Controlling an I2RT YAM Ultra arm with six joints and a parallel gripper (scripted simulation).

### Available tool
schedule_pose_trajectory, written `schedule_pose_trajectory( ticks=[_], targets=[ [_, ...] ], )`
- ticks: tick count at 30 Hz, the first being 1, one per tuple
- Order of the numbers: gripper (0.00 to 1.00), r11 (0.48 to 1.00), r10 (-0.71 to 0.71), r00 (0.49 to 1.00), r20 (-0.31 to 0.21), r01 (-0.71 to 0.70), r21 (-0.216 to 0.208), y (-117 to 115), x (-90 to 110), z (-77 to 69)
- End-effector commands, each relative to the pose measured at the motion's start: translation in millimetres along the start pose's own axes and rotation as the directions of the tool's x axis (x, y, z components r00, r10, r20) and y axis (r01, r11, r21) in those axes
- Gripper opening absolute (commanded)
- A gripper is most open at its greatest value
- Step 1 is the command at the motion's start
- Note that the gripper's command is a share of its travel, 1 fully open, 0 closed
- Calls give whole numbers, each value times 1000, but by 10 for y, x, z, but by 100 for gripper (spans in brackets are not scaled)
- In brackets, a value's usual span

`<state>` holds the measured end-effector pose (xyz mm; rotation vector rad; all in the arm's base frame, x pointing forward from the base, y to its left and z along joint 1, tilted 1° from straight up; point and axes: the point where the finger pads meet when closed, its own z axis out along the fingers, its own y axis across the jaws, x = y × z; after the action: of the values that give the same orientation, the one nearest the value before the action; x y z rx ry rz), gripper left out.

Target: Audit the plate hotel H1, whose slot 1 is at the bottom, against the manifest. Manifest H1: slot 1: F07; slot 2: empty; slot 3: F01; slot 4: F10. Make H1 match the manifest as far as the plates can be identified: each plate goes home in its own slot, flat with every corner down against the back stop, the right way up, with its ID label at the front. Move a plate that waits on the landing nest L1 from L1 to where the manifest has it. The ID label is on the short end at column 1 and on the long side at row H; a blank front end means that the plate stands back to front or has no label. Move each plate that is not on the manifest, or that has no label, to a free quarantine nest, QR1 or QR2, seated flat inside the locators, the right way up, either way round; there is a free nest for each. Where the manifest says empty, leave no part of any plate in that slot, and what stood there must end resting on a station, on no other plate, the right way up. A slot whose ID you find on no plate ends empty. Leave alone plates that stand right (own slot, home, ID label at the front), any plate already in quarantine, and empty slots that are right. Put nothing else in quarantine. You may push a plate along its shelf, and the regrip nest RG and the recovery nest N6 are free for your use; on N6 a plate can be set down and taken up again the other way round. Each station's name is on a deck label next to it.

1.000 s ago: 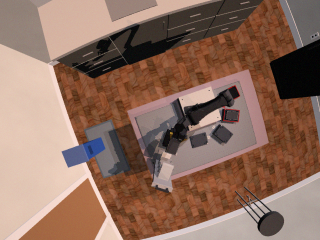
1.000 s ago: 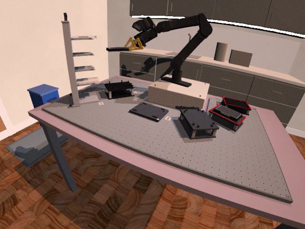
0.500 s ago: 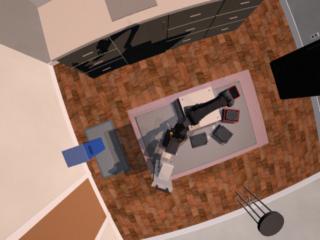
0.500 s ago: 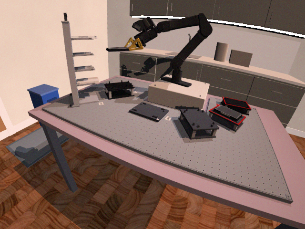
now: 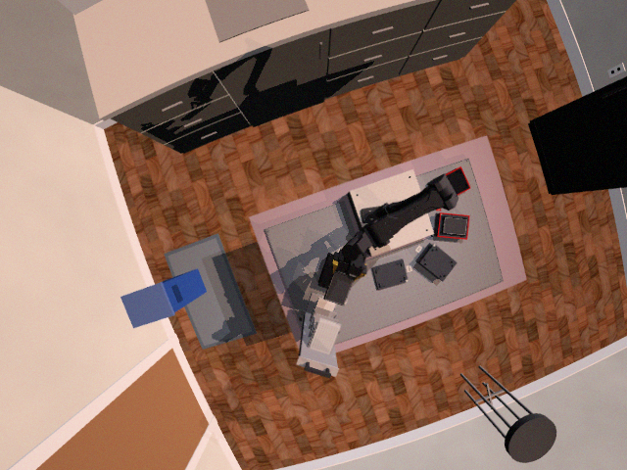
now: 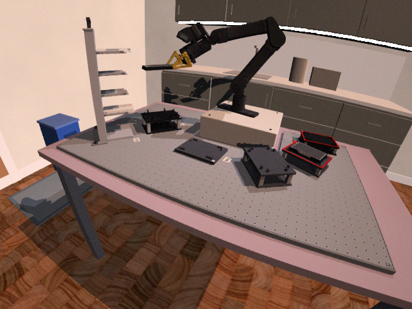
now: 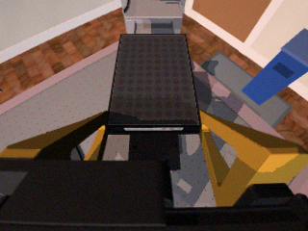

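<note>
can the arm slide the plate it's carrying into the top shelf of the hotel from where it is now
Probably yes. The gripper holds the plate level in the air, pointed at the hotel. Nothing shows between them. It hangs nearer the second shelf's height, so it would likely need to rise first.

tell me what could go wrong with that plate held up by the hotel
1. The tool grips only the near end of the dark plate, which sticks out level in mid-air; it may sag or slip.
2. The hotel shelves are closely stacked; a small height error could jam the plate's far end against a shelf edge.
</note>
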<state>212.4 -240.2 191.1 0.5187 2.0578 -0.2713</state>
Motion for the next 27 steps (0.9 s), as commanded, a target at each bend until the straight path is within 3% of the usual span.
schedule_pose_trajectory(
  ticks=[1, 27],
  targets=[
    [86, 1000, -8, 1000, 22, 8, 6, -10, -88, 2],
    [86, 1000, -8, 1000, 23, 8, 6, -10, -238, 193]
  ],
)
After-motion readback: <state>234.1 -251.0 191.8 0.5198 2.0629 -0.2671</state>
